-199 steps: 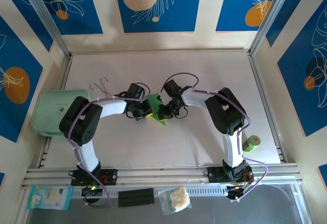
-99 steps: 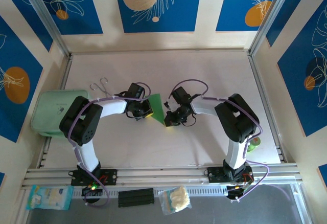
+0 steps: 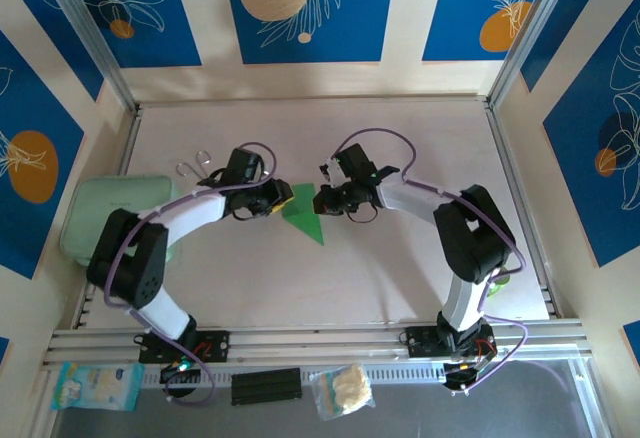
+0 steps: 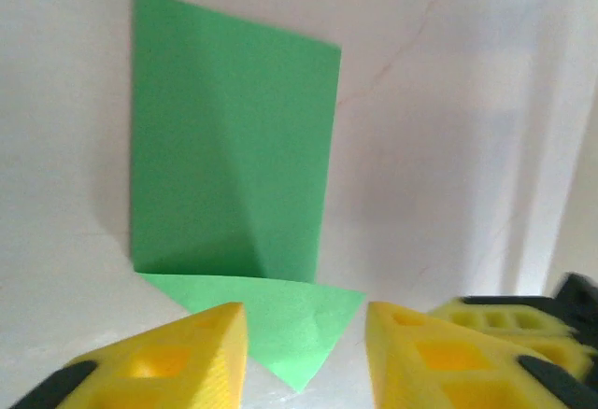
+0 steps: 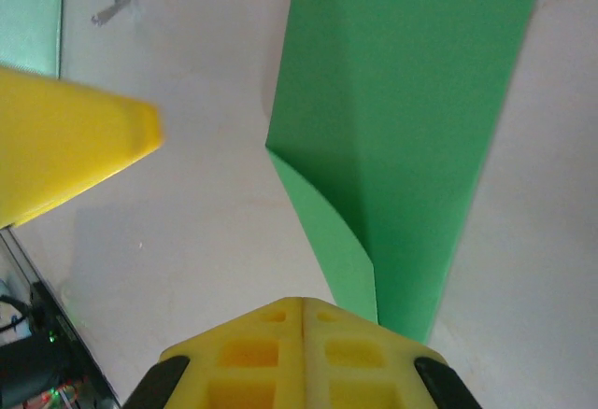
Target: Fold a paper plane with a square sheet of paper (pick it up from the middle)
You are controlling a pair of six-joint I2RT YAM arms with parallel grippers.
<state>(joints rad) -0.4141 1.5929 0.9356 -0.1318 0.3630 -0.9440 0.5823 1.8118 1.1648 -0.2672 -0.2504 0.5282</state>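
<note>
The bright green sheet of paper (image 3: 303,216) lies folded on the table between both grippers, narrowing to a point toward the near side. In the left wrist view the paper (image 4: 234,148) shows a centre crease, and one pointed corner of it lies on the table between the fingers. My left gripper (image 3: 279,201) (image 4: 306,339) is open at the paper's left edge, gripping nothing. My right gripper (image 3: 323,199) (image 5: 304,320) is shut, its yellow fingertips pressed together at the paper's right edge. A curled flap of the paper (image 5: 411,101) runs under the right fingertip, with nothing between the pads.
A pale mint-green pouch (image 3: 100,213) lies at the table's left edge, with a small metal clip (image 3: 195,168) beyond it. A small green roll (image 3: 503,274) peeks out behind the right arm. Bags (image 3: 343,390) and a black block (image 3: 265,386) sit beyond the near rail.
My left gripper has opened, let go of the paper and risen above the table. The right gripper moved toward the far side. The paper now lies flatter on the table.
</note>
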